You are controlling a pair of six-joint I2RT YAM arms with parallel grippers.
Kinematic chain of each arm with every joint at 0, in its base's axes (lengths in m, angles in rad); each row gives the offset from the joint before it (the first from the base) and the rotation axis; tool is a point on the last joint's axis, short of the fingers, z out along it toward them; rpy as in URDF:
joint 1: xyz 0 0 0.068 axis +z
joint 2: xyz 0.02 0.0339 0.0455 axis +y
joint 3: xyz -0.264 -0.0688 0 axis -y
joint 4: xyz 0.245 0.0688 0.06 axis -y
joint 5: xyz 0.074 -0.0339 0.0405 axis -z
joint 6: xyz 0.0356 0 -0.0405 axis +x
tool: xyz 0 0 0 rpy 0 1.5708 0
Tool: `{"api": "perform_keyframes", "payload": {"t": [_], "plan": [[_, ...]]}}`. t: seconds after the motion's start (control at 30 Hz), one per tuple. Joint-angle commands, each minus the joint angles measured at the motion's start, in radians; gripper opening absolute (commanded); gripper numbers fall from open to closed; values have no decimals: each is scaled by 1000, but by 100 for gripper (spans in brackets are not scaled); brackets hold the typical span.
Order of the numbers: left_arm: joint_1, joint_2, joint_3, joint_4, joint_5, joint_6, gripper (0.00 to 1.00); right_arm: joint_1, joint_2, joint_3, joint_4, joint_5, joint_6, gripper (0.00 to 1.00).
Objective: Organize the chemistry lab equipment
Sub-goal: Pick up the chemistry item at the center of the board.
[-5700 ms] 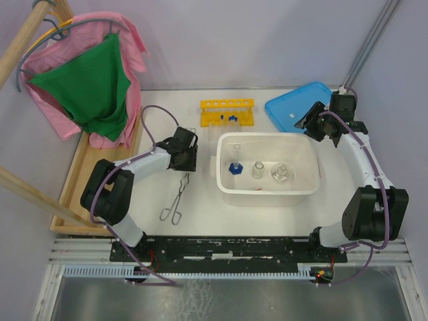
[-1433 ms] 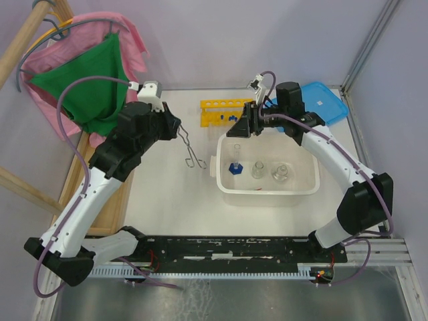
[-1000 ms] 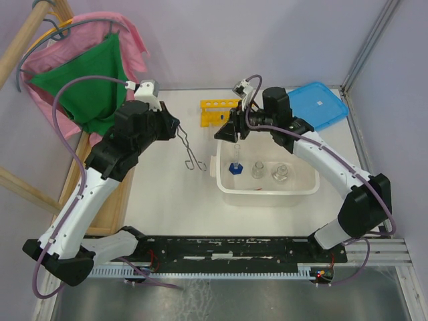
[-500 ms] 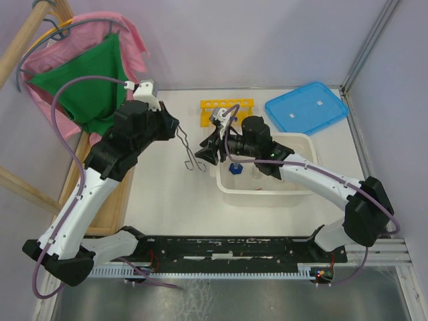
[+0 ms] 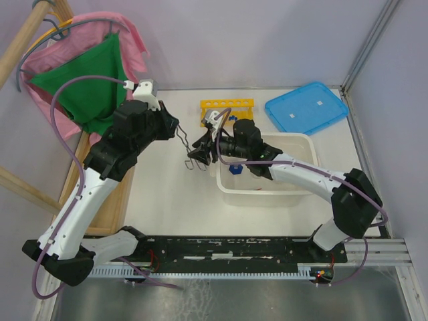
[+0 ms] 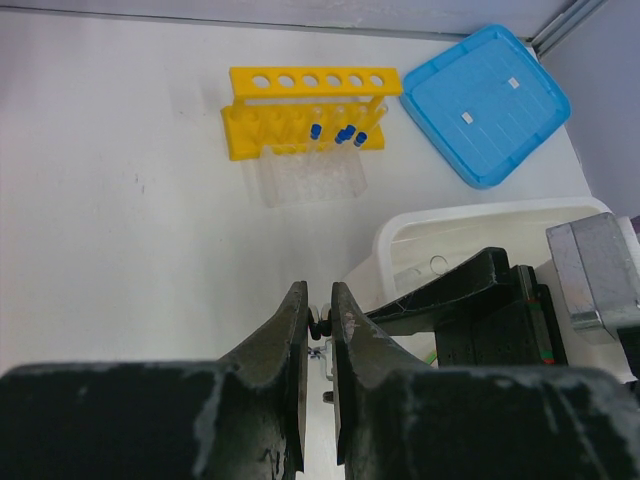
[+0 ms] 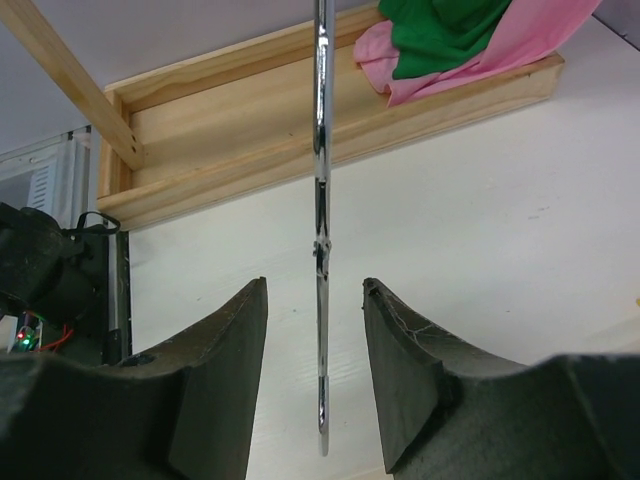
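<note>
left gripper (image 6: 318, 300) pinching tongs (image 7: 321, 150), right gripper (image 7: 314, 288) astride

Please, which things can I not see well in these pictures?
- Tongs top: right wrist view, cut off by upper edge.
- Tongs in left gripper: left wrist view, mostly hidden by its fingers.
- Tub contents: top view, right arm covers most.
- Tubes at rack: top view, too small to count.

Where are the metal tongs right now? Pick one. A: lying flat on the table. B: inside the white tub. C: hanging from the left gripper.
C: the left gripper pinches the metal tongs, which dangle between the open fingers of the right gripper.
</note>
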Motion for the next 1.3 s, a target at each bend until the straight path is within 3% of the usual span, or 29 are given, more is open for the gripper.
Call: {"api": "perform_keyframes", "payload": {"t": [0.0,0.33,0.63,0.97,1.03,1.1,1.13,1.17,1.2,1.27], "plan": [[-4,-18,43,36,-22,-39,3,5,35,65,83,0,-23,51],[-3,-25,37,34,-30,-46,3,6,97,140,86,-9,3,48],[-4,-25,41,26,-38,-43,3,10,129,177,74,-12,39,2],[-4,-5,61,-16,-102,-45,5,17,131,206,2,4,52,1],[-3,11,80,-30,-100,-35,15,18,124,202,-9,3,47,1],[-4,24,100,-36,-115,-41,36,17,113,194,-13,7,43,1],[-4,27,114,-37,-128,-40,49,17,108,191,-18,12,41,1],[-4,28,126,-37,-148,-36,79,18,103,188,-23,15,39,1],[-4,30,140,-36,-179,-34,97,18,99,188,-31,15,40,1],[-4,28,174,-22,-236,-14,99,17,92,196,-43,14,40,1]]}}
